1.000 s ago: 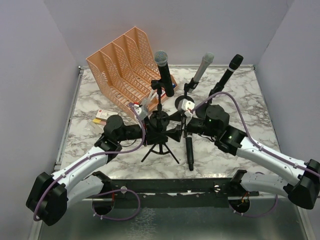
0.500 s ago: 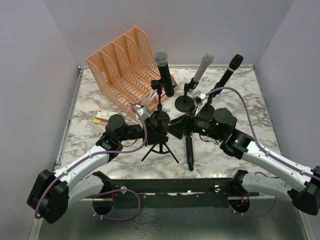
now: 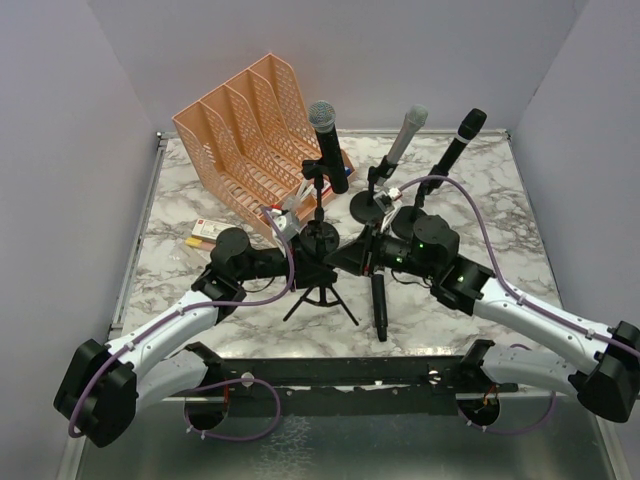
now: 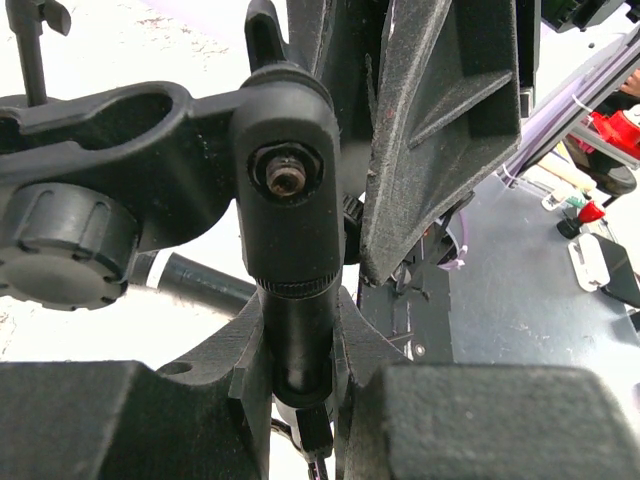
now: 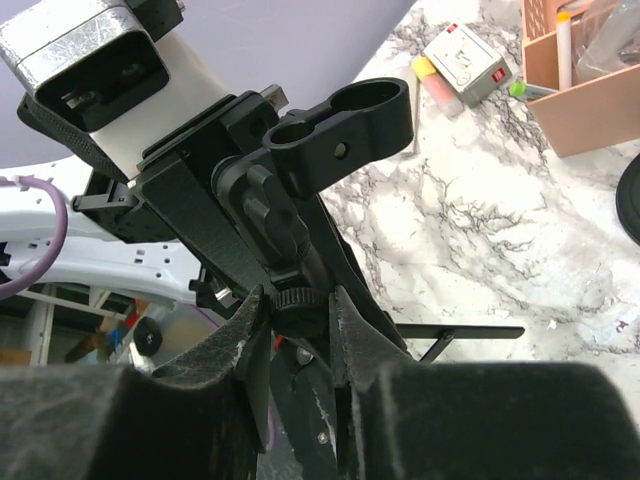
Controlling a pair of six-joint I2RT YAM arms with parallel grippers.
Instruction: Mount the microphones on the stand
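While both arms meet at the middle of the marble table (image 3: 480, 210), I see the left gripper (image 4: 297, 375) pinched on the black post of the tripod stand (image 3: 320, 292), its two fingers pressed against either side of the tube just below the swivel joint. From the right wrist view, the right gripper (image 5: 298, 325) is clamped on the same post from the other side, its fingers tight on a knurled collar, with the stand's clip (image 5: 345, 125) tilted above them. On the overhead view the tripod's legs rest on the table between the two wrists. One all-black microphone (image 3: 379, 300) lies flat on the marble just right of the tripod, near the right wrist and untouched by either gripper. Behind the arms, three other microphones sit tilted in stands of their own: the black one with a silver grille (image 3: 327, 150) to the left, the silver-grey one (image 3: 403, 135) in the middle, and another black one (image 3: 460, 140) to the right. An orange file rack (image 3: 240, 130) stands at the back left, and a small box (image 3: 203, 231) lies near its front corner.
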